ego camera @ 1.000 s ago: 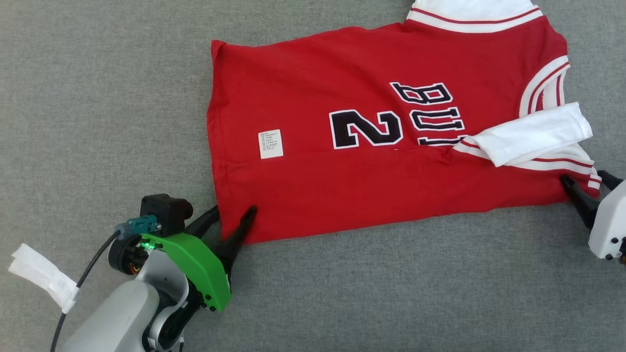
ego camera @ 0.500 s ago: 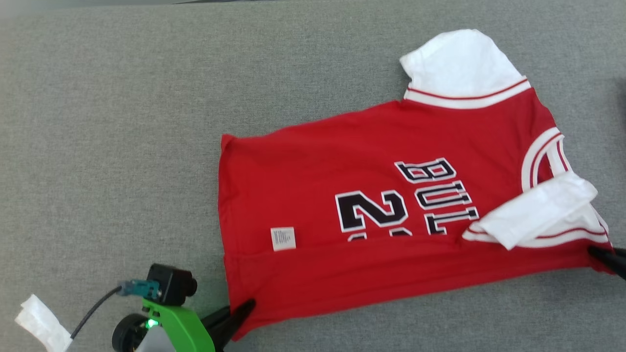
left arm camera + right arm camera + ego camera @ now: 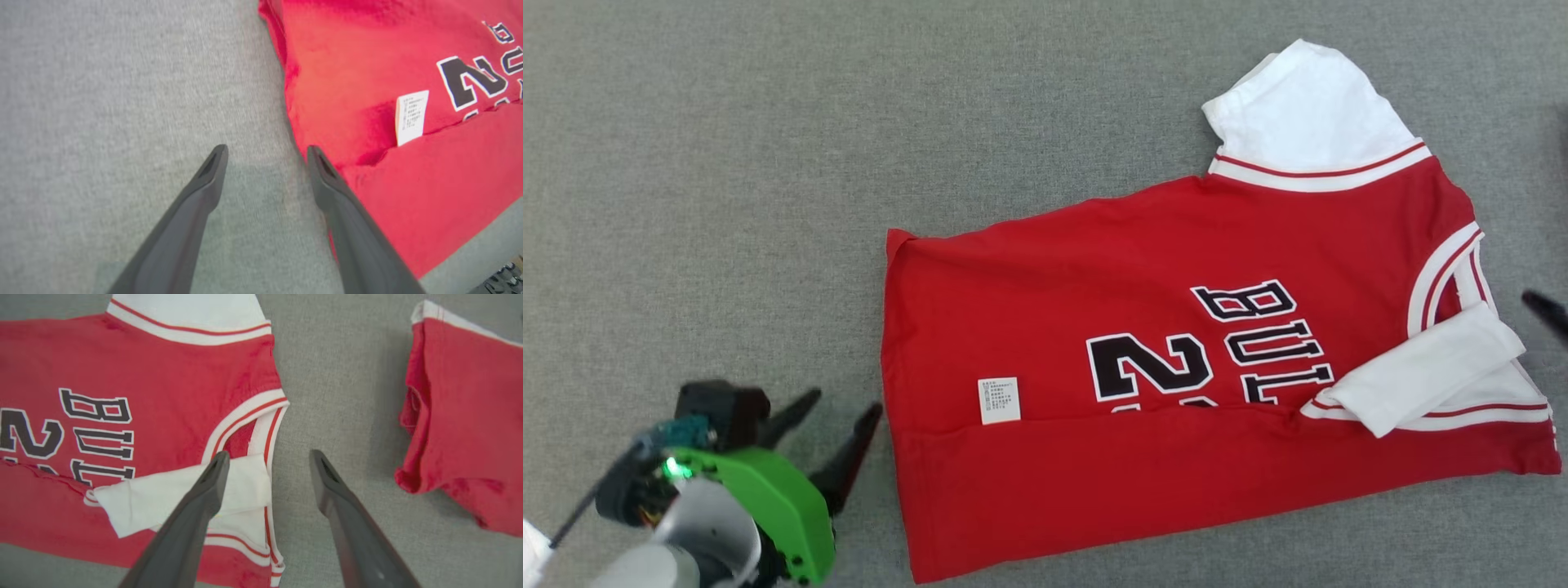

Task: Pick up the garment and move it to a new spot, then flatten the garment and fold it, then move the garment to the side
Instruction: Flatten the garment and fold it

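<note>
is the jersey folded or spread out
Partly folded: the jersey lies flat, its near edge turned over the front, hiding part of the number; one white sleeve folded in.

I see bright, even, diffuse light. Head view sharp. Both wrist views softer, red jersey (image 3: 367,196) edges slightly smeared. Faint soft shadow on grey fabric surface (image 3: 102,81) beneath left gripper (image 3: 266,149).

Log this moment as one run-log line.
red jersey with white sleeves: flat on grey cloth surface, near edge folded | left jaws: open, beside hem | right jaws: open, by collar
</note>
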Robot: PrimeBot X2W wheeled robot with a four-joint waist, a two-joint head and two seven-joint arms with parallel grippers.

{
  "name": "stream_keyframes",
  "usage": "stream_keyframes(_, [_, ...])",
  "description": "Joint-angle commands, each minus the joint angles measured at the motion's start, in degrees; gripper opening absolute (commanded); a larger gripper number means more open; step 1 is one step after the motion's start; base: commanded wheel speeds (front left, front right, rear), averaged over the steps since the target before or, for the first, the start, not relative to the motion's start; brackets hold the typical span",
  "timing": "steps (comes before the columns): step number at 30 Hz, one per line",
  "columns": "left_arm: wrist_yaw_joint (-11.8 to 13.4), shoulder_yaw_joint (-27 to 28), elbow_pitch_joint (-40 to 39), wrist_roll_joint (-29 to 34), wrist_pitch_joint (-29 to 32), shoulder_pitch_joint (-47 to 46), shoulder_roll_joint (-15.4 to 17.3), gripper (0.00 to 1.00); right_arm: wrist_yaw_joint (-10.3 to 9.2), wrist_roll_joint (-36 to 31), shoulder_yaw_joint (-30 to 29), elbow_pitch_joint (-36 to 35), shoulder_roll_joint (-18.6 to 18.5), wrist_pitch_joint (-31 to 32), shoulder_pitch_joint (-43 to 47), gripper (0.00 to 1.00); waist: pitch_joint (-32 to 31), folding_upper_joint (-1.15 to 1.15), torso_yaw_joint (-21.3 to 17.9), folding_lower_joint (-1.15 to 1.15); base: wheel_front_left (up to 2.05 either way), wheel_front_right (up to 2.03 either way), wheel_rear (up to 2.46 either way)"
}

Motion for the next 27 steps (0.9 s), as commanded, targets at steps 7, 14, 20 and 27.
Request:
stream_keyframes(7, [-2.3, -1.4, 8.4, 5.2, 3.6, -23.1, -8.9, 1.00, 0.01, -8.9, 5.6, 5.8, -1.5, 1.5, -24.4, 1.00, 10.4, 0.00, 5.9, 0.00, 0.00, 0.00, 0.00])
stream_keyframes(14, [-5.6, -5.6, 21.2, 7.6, 3.9, -33.8, -17.5, 1.00, 0.00, -15.5, 17.4, 20.2, 1.5, -0.5, -41.6, 1.00, 13.2, 0.00, 9.8, 0.00, 0.00, 0.00, 0.00])
stream_keyframes(20, [-8.0, -8.2, 23.8, 7.9, 4.7, -35.3, -19.7, 1.00, 0.01, -17.5, 22.2, 31.2, 3.0, -2.7, -48.0, 1.00, 13.2, 0.00, 11.6, 0.00, 0.00, 0.00, 0.00])
stream_keyframes(27, [-8.4, -10.0, 19.8, 8.0, 7.3, -34.8, -18.1, 1.00, 0.12, -13.6, 26.4, 37.0, 4.5, -3.2, -49.9, 1.00, 13.1, 0.00, 12.3, 0.00, 0.00, 0.00, 0.00])
